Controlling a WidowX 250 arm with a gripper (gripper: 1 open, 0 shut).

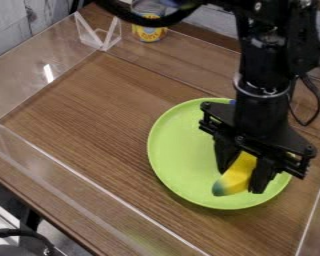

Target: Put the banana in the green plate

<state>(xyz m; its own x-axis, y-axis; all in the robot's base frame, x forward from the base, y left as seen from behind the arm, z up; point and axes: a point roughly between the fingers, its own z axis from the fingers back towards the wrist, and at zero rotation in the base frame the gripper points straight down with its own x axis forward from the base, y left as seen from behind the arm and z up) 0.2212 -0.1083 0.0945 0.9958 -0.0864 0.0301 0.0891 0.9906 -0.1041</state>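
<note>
Fingers point(243, 170) clasp the yellow banana point(234, 177) over the green plate point(187, 165); released tilted, it could roll toward the near rim, its curved sides being smooth.

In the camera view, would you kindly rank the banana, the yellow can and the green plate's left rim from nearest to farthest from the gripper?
1. Banana, between the gripper's fingers.
2. Green plate, left rim.
3. Yellow can, far edge.
</note>
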